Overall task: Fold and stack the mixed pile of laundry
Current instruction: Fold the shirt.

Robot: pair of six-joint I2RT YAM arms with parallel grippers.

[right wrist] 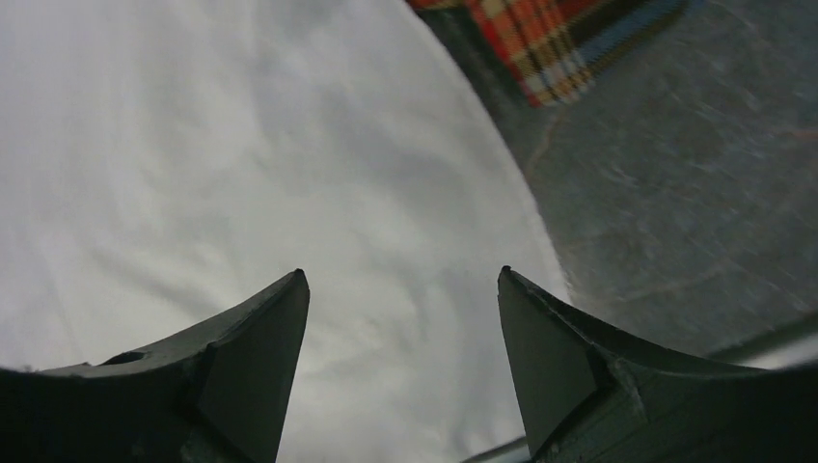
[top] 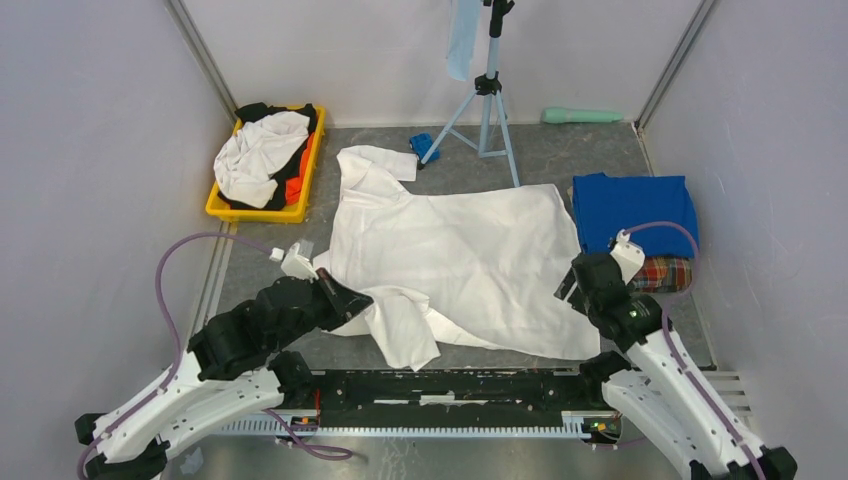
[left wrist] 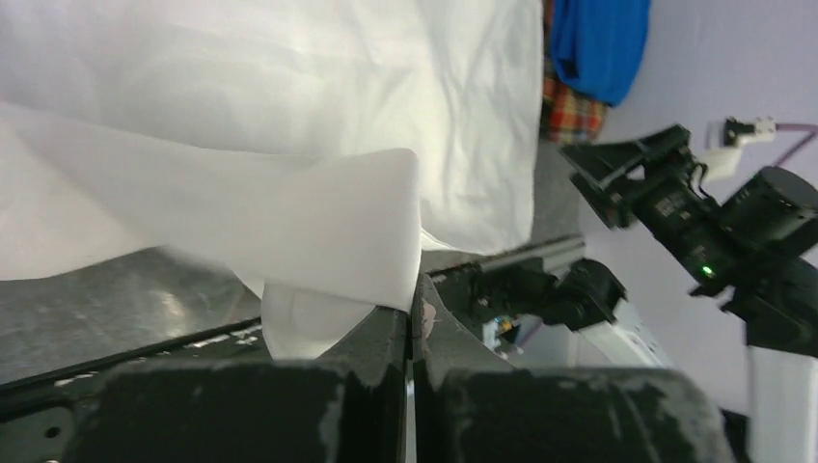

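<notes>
A large white shirt (top: 470,250) lies spread across the middle of the table. My left gripper (top: 352,298) is at the shirt's near-left side. In the left wrist view its jaws (left wrist: 413,292) are pressed together, with a fold of the white shirt (left wrist: 318,222) pinched at their tips and lifted off the table. My right gripper (top: 567,286) hovers over the shirt's right edge. It is open (right wrist: 401,280), with the white shirt (right wrist: 241,154) below it. A folded royal-blue T-shirt (top: 632,208) rests on a plaid cloth (top: 662,272) at the right. More of the laundry pile (top: 262,155) fills a bin.
The yellow bin (top: 250,212) stands at the back left with white, black and orange pieces in it. A tripod (top: 487,105) stands at the back with a pale-blue cloth (top: 462,35) hanging from it and a small blue object (top: 423,145) at its foot. A green cylinder (top: 582,115) lies by the back wall.
</notes>
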